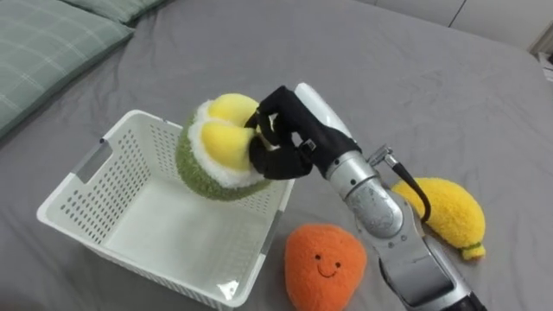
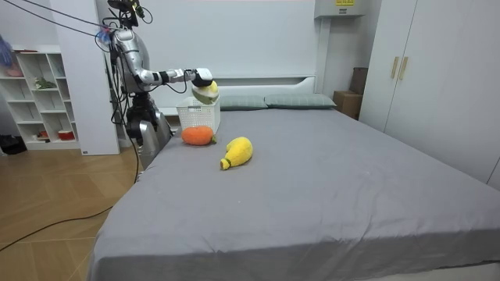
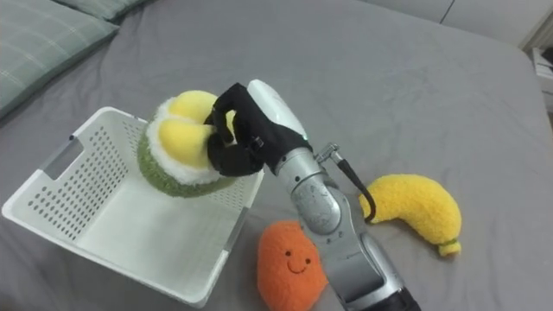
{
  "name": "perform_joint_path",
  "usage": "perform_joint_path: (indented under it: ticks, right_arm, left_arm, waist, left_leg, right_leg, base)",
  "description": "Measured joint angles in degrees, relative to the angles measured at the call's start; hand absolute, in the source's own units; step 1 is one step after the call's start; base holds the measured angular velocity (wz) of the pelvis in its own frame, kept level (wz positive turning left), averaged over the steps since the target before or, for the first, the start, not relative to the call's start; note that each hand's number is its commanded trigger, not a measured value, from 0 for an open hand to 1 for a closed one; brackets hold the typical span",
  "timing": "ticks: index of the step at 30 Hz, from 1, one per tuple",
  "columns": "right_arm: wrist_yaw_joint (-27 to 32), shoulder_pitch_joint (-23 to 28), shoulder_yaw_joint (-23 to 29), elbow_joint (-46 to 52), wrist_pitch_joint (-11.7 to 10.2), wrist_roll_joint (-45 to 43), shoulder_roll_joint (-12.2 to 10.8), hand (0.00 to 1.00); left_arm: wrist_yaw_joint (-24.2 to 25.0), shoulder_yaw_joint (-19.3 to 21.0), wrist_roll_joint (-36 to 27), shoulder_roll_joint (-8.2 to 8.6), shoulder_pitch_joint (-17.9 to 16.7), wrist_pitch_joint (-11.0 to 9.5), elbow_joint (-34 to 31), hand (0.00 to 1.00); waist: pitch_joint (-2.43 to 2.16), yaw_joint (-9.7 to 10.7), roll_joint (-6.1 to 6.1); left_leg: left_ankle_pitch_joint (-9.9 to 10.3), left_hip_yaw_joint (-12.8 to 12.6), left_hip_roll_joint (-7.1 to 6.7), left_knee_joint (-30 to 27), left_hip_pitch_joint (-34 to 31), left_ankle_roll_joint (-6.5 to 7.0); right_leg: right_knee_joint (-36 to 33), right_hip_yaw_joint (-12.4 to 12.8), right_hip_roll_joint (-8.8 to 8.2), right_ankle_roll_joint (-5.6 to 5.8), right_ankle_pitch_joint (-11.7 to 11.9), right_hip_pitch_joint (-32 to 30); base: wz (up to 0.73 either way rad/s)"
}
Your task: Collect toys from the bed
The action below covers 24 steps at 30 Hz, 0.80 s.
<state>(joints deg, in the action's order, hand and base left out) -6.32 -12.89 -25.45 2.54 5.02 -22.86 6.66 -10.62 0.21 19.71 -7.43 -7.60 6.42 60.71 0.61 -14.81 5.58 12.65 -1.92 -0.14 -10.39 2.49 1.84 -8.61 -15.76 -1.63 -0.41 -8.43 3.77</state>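
Now the right hand [image 1: 281, 142] is curled round the green and yellow plush toy [image 1: 216, 151], holding it above the right edge of the white basket [image 1: 121, 181]. To drop it cleanly, I judge it should go a little further left, clear of the rim, before the fingers loosen. Near right of the basket on the grey bed [image 1: 389, 69] lies an orange plush [image 1: 324, 263], and farther right a yellow plush [image 1: 445, 216]. The forearm crosses between them and could brush either.
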Motion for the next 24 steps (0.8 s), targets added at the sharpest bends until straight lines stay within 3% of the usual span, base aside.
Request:
perform_joint_path:
  ticks: [8, 9, 10, 11, 13, 24]
  right_arm:
    - [-0.02, -0.01, -0.96, -2.12, 0.09, -0.1, -0.65, 1.0]
    - [-0.09, -0.01, -1.05, -2.16, 0.09, -0.18, -0.64, 0.94]
    - [-0.09, -0.01, -1.14, -2.15, 0.09, -0.18, -0.65, 0.7]
    - [-0.09, -0.01, -1.42, -2.15, 0.1, -0.17, -0.65, 0.33]
    - [-0.12, -0.01, -2.0, -2.15, 0.16, -0.17, -0.64, 0.0]
    - [-0.08, -0.01, -3.14, -2.68, 0.37, 0.4, -0.66, 0.0]
  left_arm:
    - [-0.47, -1.18, 0.0, -0.23, 1.12, -0.04, 0.0, 0.0]
    - [-0.48, -1.16, 0.0, -0.25, 1.12, -0.04, 0.03, 0.0]
    - [-0.48, -1.17, 0.01, -0.25, 1.12, -0.04, 0.04, 0.0]
    - [-0.48, -1.16, 0.01, -0.24, 1.18, -0.04, 0.05, 0.0]
    - [-0.48, -1.16, -0.01, -0.24, 1.29, -0.04, 0.04, 0.0]
    - [-0.51, -1.27, -1.19, -0.26, 1.32, 0.03, -0.07, 0.0]
  waist:
    - [0.28, -1.52, 0.31]
    - [0.29, -1.76, 0.33]
    - [0.28, -1.93, 0.34]
    - [0.27, -2.21, 0.36]
    - [0.24, -2.67, 0.4]
    - [0.16, -2.87, 0.55]
  left_leg:
    - [-0.02, 0.17, -0.02, 0.05, -0.02, -0.01]
    - [-0.02, 0.18, -0.02, 0.05, -0.02, -0.01]
    - [-0.02, 0.18, -0.02, 0.05, -0.02, -0.01]
    - [-0.02, 0.17, -0.02, 0.05, -0.01, -0.01]
    - [-0.02, 0.16, -0.02, 0.06, 0.0, -0.01]
    - [-0.07, 0.17, -0.03, 0.05, 0.07, -0.01]
  right_leg:
    - [0.02, 0.01, 0.01, 0.0, 0.0, -0.04]
    - [0.02, 0.01, 0.02, 0.0, 0.0, -0.04]
    - [0.02, 0.01, 0.01, 0.0, 0.0, -0.04]
    - [0.03, 0.01, 0.01, 0.0, 0.0, -0.05]
    - [0.04, 0.01, 0.0, 0.0, 0.0, -0.04]
    - [0.03, 0.0, -0.02, 0.0, 0.0, 0.08]
  base:
    - [0.0]
    - [0.0]
    - [0.0]
    - [0.0]
    - [0.0]
    - [0.0]
